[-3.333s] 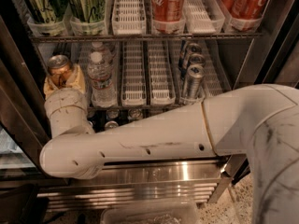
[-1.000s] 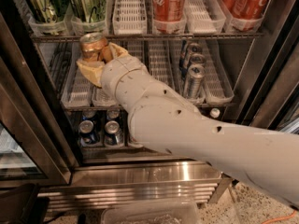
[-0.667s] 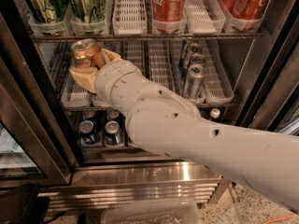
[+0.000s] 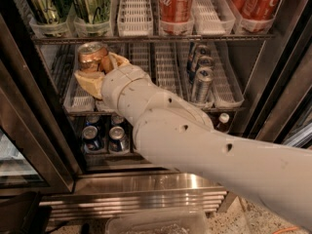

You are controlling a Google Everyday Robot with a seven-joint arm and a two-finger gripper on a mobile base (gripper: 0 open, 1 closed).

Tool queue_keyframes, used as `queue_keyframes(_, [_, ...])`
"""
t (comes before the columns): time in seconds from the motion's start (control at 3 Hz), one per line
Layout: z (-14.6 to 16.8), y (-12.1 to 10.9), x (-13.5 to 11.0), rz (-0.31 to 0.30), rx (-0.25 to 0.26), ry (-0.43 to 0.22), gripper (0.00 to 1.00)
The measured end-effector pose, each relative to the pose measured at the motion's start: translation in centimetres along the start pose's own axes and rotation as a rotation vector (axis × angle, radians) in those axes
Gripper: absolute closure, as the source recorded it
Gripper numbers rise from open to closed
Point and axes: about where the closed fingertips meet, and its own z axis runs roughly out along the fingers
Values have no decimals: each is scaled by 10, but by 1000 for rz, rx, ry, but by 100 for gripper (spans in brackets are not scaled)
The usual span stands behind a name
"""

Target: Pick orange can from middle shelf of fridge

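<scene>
The orange can is copper-coloured with a silver lid and sits clamped between my gripper's tan fingers. My gripper is shut on it at the left of the middle shelf, holding it just under the top rack. My thick white arm runs in from the lower right and hides the middle of that shelf. The fridge stands open in front of me, with its stainless base below.
Slim silver cans stand on the right of the middle shelf. Green cans and red cola cans fill the top rack. Small blue cans sit on the bottom rack. The dark door frame is at the left.
The gripper, with the orange can in it, rose from low at the shelf's left to just under the top rack. In the last second it drifted slightly left and down.
</scene>
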Motion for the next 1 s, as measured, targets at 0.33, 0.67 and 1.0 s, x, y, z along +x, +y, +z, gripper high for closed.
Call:
queue_keyframes(0.33, [-27,8,3,44,37,-31,100])
queue_keyframes(0.67, [-67,16,14,129,95,-85,100])
queue_keyframes(1.0, [-98,8,8,201,176,-183,100])
